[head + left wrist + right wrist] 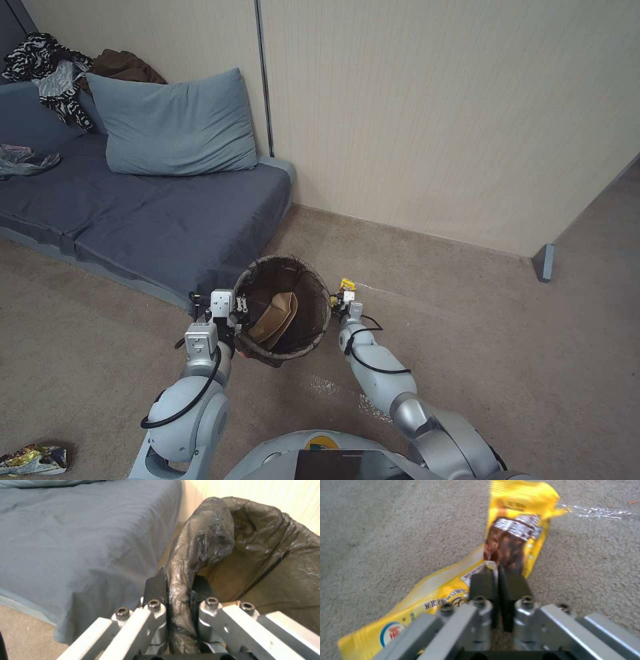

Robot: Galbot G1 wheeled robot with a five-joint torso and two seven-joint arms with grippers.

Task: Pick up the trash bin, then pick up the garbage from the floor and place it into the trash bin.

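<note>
L gripper (178, 590) clamps trash bin (283, 310) rim, mouth up; R gripper (499, 580) pinches yellow wrapper (516, 530), lengthwise away

Wrapper (347, 285) right of trash bin (309, 280)

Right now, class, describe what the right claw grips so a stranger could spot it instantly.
Start at the blue sofa, then drop to the trash bin held by the left claw. Beside its rim, the right claw pinches a snack wrapper: bright yellow, with a brown picture panel.
</note>
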